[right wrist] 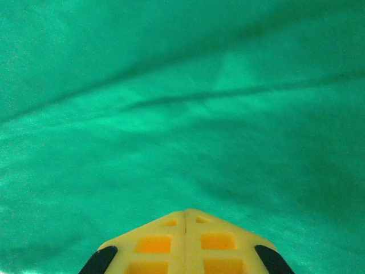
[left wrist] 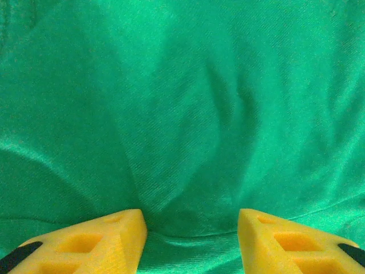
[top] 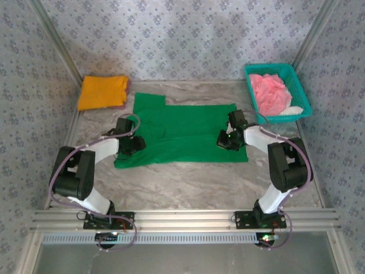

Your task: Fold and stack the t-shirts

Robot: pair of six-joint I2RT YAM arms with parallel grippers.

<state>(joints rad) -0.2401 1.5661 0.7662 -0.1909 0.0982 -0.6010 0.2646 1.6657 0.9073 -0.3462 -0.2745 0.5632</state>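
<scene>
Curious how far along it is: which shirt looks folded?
The orange-yellow shirt, far left; the green shirt is only folded in half, the pink shirt crumpled in a basket.

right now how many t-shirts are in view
3. A bright green cloth t-shirt lies folded in half in the middle, a folded orange-yellow t-shirt sits at the far left corner, and a crumpled pink t-shirt lies in the teal plastic mesh basket; more may hide underneath.

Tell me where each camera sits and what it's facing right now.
Top external: above and behind the bases, looking down at the table, both arms, green t-shirt.
Left wrist: on the left arm, facing green cloth close up; left gripper fingers apart.
Right wrist: on the right arm, same cloth; right gripper fingers together.
Shared: all three see the green t-shirt.
</scene>
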